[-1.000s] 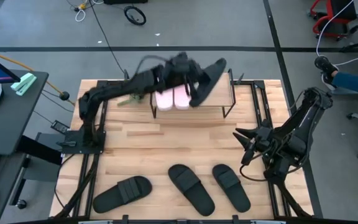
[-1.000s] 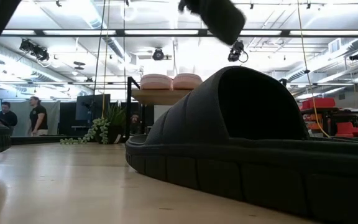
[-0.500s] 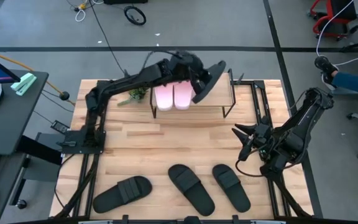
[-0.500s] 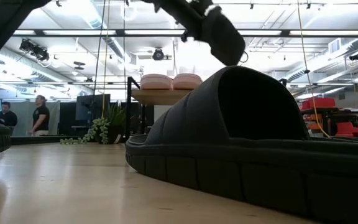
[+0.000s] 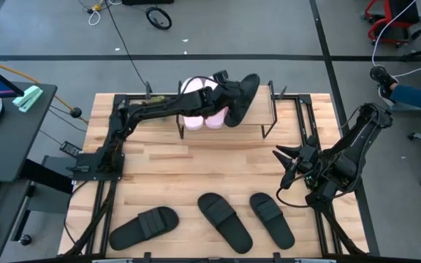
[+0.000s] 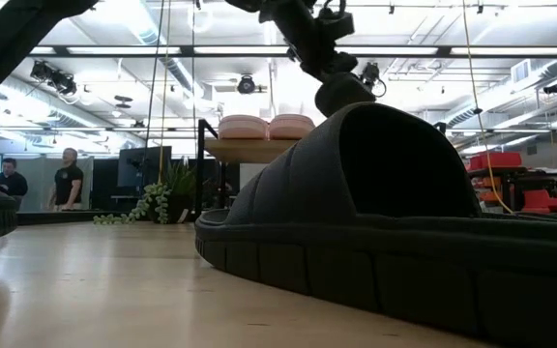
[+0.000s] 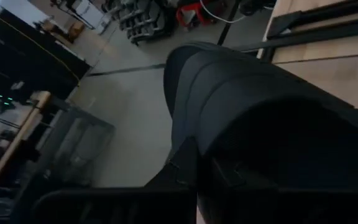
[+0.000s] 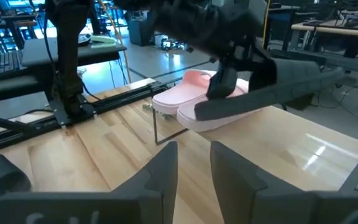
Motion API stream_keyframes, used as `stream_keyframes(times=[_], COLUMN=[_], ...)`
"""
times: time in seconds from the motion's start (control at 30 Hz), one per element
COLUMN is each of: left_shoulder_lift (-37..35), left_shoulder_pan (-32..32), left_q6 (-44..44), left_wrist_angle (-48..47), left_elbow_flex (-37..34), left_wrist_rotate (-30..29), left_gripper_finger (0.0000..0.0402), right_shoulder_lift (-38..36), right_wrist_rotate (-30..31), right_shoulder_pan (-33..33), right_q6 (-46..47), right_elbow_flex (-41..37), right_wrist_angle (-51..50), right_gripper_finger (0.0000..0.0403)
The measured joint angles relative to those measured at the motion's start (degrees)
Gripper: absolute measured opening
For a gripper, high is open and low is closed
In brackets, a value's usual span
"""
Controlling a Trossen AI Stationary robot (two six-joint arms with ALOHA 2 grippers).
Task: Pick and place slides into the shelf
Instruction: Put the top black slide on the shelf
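Counting four black slides (image 5: pixel 225 219), two pink slides (image 5: pixel 203 113).

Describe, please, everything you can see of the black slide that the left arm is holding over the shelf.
The black slide is matte, rubbery-looking, with a wide strap. The left gripper is shut on it, holding it tilted in the air above the shelf, beside the two pink slides resting on the wooden top. It does not yet lie on the shelf.

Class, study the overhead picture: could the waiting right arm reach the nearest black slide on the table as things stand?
Probably yes. The right gripper hovers open above bare table, and the black slide lies just in front of it with nothing between; the left gripper is busy at the shelf.
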Motion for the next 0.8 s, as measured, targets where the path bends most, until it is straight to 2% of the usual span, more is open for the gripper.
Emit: stream_keyframes(times=[0.3, 0.67, 0.8], left_shoulder_lift=[2.53, 3.54, 3.62], left_shoulder_pan=[-0.88, 0.62, 0.93], left_q6=[0.10, -5.95, -8.26], left_wrist_angle=[0.38, -2.73, -3.61], left_elbow_flex=[-0.02, 0.08, 0.09], left_wrist_rotate=[-11.78, -12.07, -10.38], left_gripper_finger=[0.0012, 0.0015, 0.0011], right_shoulder_lift=[0.09, 0.13, 0.13], right_wrist_rotate=[0.04, 0.28, 0.28], right_shoulder_pan=[0.00, 0.00, 0.00], right_q6=[0.17, 3.45, 3.60], right_elbow_flex=[0.02, 0.02, 0.02], right_wrist_angle=[0.73, 1.68, 1.70], right_gripper_finger=[0.0101, 0.0101, 0.0101])
